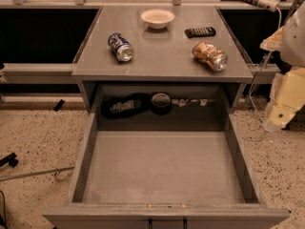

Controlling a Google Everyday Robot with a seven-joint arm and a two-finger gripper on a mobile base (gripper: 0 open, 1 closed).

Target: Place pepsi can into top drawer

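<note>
One wide, shallow grey top drawer [162, 171] with low side walls, pulled out toward the camera beneath a flat grey tabletop [162, 56]. At the frame's right edge, beside the desk and well apart from everything on it, the robot's cream-coloured gripper [285, 101]; spread fully open. Toward the right front of the tabletop, a dented gold and tan can [210, 56] on its side. Near the back edge, a round white bowl [157, 18], upright. On the left of the tabletop, outside the drawer, the small dark blue pepsi can [120, 46] with white and red markings, lying on its side, silver end toward the camera. Right of the bowl and behind the gold can, a flat black remote control [200, 31].
</note>
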